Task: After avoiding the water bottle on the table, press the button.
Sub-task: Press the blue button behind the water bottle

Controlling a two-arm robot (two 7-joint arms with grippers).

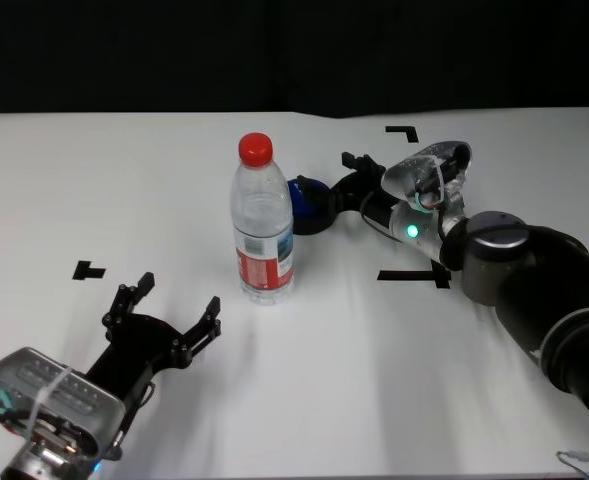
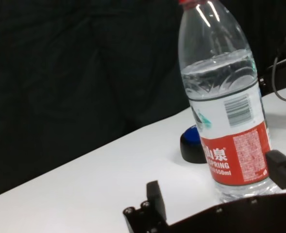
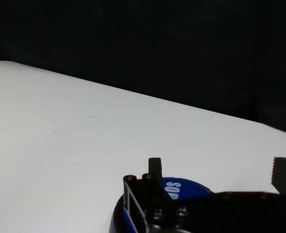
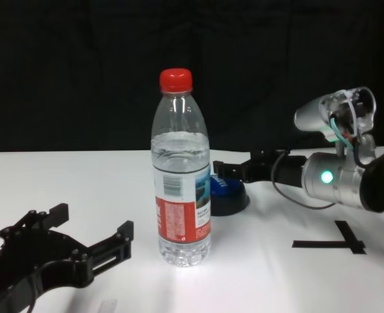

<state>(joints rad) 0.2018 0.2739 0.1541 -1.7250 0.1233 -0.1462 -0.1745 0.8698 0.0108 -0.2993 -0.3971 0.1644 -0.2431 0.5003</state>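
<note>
The low blue dome button on its black base (image 1: 307, 203) sat directly under the right gripper (image 3: 215, 182), whose fingers were spread wide. It probably needed only a firm downward push. The tall, clear, red-capped water bottle (image 1: 262, 220), likely top-heavy, stood just beside the gripper's tips. The open-fingered left gripper (image 1: 164, 310) rested nearer the white table (image 1: 374, 370)'s front edge.

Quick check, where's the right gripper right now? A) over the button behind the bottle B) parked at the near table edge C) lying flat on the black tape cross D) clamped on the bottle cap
A: the right gripper is open and reaches the blue button just behind the bottle; its wrist view shows the button right under the fingers. Contact cannot be told. The left gripper sits open near the front of the table.
</note>
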